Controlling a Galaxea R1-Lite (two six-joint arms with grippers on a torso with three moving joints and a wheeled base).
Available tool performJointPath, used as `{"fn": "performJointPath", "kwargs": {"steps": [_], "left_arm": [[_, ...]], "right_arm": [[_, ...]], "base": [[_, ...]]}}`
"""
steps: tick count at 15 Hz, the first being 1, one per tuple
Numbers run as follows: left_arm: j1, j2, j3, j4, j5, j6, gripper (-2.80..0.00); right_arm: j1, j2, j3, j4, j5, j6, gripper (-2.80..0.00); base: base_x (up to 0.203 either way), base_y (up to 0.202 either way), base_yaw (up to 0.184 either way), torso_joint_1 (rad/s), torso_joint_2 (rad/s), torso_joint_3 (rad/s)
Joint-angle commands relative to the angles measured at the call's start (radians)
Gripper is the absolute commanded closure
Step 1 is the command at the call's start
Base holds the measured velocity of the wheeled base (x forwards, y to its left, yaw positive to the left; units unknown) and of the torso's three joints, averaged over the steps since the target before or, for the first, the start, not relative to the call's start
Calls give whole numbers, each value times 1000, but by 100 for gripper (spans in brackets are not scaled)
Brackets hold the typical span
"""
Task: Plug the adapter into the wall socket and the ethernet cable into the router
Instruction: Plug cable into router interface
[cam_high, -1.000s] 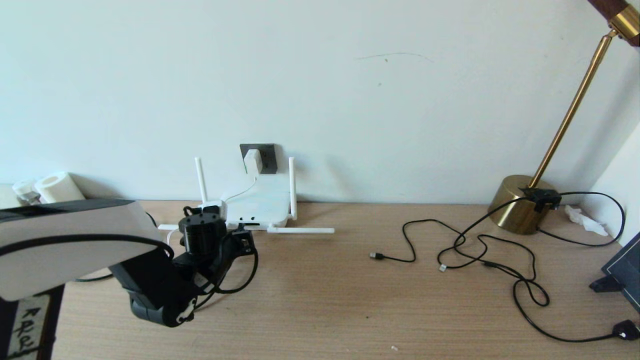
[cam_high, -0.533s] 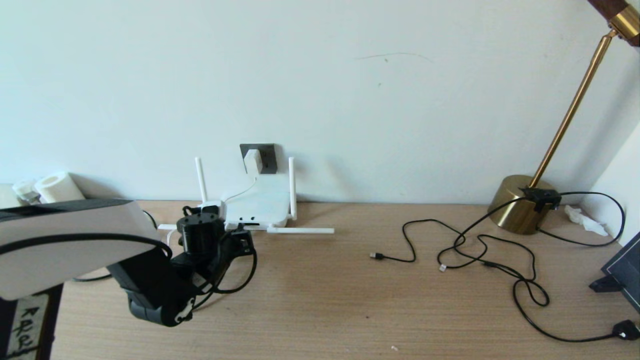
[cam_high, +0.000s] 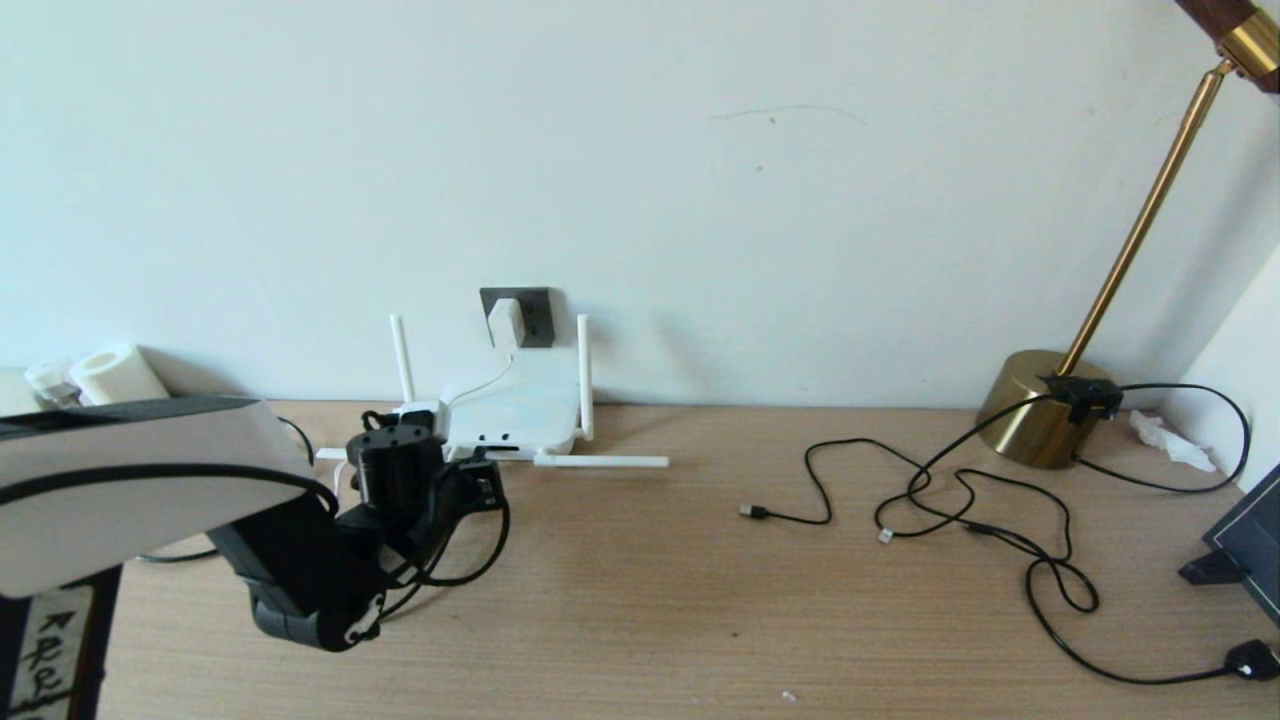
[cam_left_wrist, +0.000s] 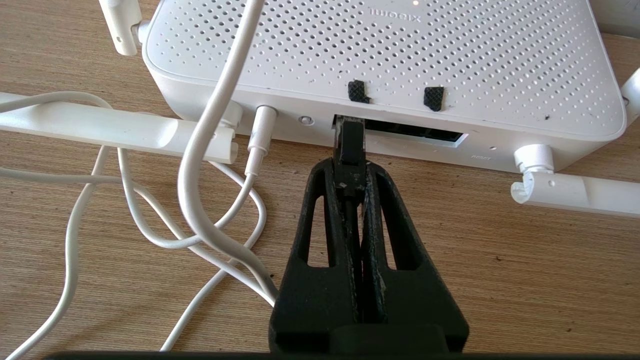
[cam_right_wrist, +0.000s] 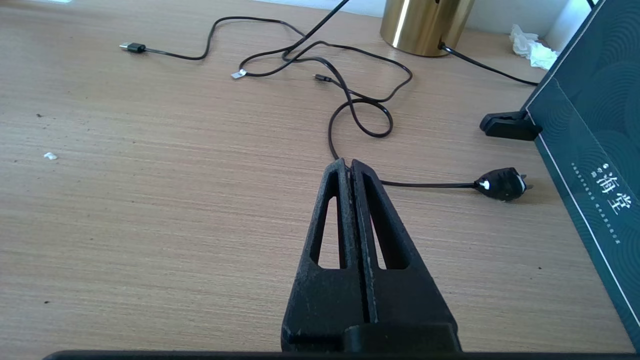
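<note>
A: While the adapter (cam_high: 505, 320) is sitting in the wall socket (cam_high: 530, 312) beyond it, the left gripper (cam_left_wrist: 351, 165) is clamping the ethernet cable (cam_left_wrist: 349, 145), whose plug is meeting the router (cam_left_wrist: 380, 60) port straight ahead of the fingertips.

B: And on the other side?

A: The right gripper (cam_right_wrist: 350, 167) is hanging pressed shut on nothing over bare desk (cam_right_wrist: 150, 200), thin black cords (cam_right_wrist: 350, 95) lying ahead of it.

B: What is threatening the job?

A: The plug is probably only partly seated; pushing off-axis could be jamming it against the port edge or shoving the light router back.
</note>
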Motion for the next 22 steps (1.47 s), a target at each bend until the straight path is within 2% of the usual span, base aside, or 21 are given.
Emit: {"fn": "performJointPath", "kwargs": {"steps": [1,22], "left_arm": [[1,0,2,-7,2,-1,0],[2,3,-9,-7,-30,35,0]], "right_arm": [[0,1,0,0,0,-1,0],[0,1,0,0,0,-1,0]], "base": [[0,0,0,0,0,0],[0,0,0,0,0,0]]}}
